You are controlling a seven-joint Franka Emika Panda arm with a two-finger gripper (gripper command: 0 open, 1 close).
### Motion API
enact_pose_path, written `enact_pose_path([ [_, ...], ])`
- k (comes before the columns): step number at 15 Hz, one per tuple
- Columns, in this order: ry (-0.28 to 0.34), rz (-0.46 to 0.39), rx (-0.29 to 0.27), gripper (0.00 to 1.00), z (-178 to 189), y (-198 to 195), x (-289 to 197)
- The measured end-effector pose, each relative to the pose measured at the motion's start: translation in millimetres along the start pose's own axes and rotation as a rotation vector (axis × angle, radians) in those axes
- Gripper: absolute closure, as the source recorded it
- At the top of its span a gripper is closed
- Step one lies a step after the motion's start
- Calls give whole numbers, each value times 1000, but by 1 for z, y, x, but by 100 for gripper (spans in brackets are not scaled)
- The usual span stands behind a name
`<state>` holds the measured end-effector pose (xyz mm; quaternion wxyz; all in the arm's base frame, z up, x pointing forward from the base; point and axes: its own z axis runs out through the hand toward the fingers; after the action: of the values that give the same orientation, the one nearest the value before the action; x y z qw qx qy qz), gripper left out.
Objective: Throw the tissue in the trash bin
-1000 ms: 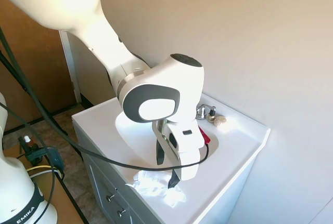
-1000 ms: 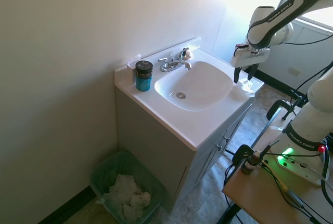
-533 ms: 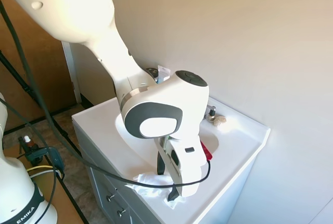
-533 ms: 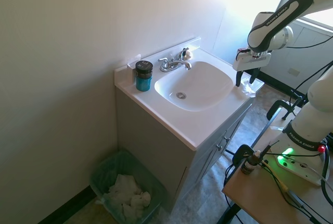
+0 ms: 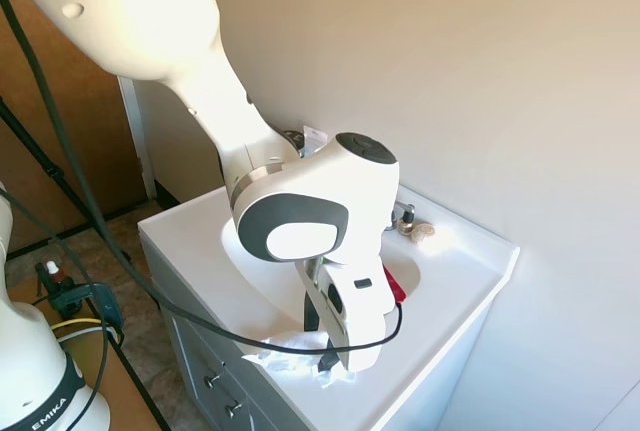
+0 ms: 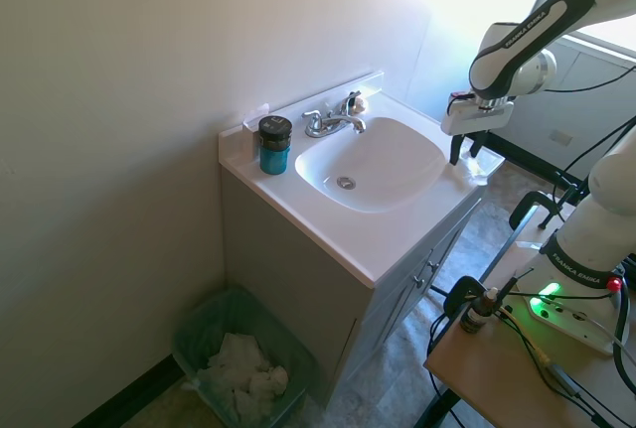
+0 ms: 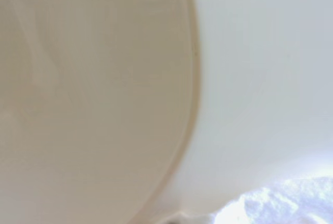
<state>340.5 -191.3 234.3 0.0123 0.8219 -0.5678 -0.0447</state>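
**Tissue at the vanity's front corner**

The crumpled white paper tissue lies at the front corner of the white vanity countertop, close to the counter's edge and beside the oval basin. In the wrist view it shows as a bright, wrinkled white patch low in the picture, next to the curved rim of the basin.

The white arm's gripper points down onto it, and its dark fingers are partly open on the tissue, with paper bunched around their tips. From the second exterior view the gripper hangs over the same corner, where the tissue is only a pale scrap.

At the back of the basin stands a chrome faucet, with a small beige pebble-like lump just beside it. A teal jar with a dark lid sits on the far corner of the counter near the wall.

On the floor beside the cabinet, well apart from the gripper, stands the green translucent trash bin, holding crumpled white paper.
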Motion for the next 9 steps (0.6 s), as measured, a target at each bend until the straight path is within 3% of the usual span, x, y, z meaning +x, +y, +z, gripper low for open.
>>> enact_pose_path([
  [9,25,-37,47,100,-39,-20,-6],
])
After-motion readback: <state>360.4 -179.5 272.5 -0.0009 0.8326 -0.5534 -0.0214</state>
